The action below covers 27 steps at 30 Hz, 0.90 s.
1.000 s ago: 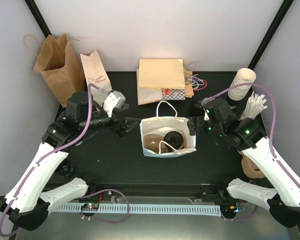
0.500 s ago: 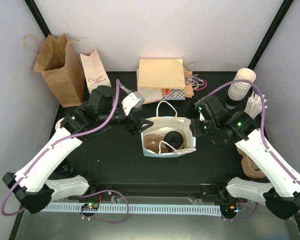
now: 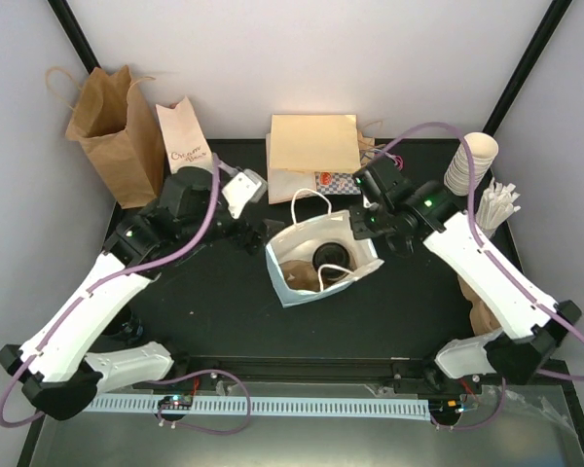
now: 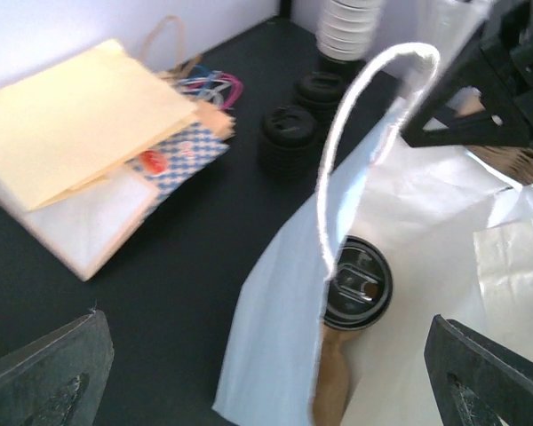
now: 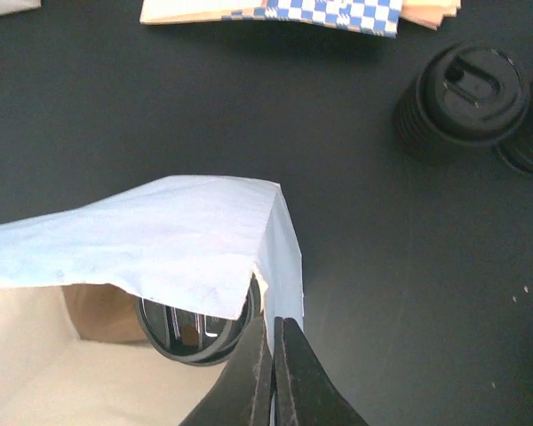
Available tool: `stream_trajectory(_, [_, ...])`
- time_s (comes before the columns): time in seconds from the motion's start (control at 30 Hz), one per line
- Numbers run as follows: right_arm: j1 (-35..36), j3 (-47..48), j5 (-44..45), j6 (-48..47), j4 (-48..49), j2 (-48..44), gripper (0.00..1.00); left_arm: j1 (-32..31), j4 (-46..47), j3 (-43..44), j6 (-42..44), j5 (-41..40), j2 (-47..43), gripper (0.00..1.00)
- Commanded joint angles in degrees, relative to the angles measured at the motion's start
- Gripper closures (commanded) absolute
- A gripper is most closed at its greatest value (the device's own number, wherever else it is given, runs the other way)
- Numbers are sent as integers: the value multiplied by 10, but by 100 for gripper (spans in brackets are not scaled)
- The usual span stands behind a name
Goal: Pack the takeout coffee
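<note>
While takeout coffee (image 3: 332,256) sits in white bag (image 3: 311,233), right jaws clench its rim, left jaws released, slim bag (image 3: 185,146) script barely readable.

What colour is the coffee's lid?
The lid is black; the left wrist view shows it best.

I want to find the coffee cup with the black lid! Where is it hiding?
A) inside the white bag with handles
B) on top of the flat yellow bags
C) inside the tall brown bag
A: looking down from above, the lidded coffee cup sits at the bottom of the open white bag.
</note>
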Motion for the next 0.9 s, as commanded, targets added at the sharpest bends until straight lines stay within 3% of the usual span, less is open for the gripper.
stream_trajectory(0.0, [3, 55, 8, -23, 35, 50, 97, 40, -64, 46, -49, -74, -26, 1])
stream_trajectory(0.13, [1, 117, 20, -34, 39, 121, 97, 65, -111, 54, -81, -82, -47, 1])
stream_trajectory(0.53, [-40, 345, 17, -59, 14, 312, 94, 137, -138, -20, -96, -57, -114, 1])
stream_trajectory(0.67, [-51, 403, 20, -64, -12, 353, 86, 154, -140, -33, -94, -39, -121, 1])
stream_trajectory(0.87, [-53, 403, 19, -73, -9, 349, 72, 163, -143, -38, -86, -30, -125, 1])
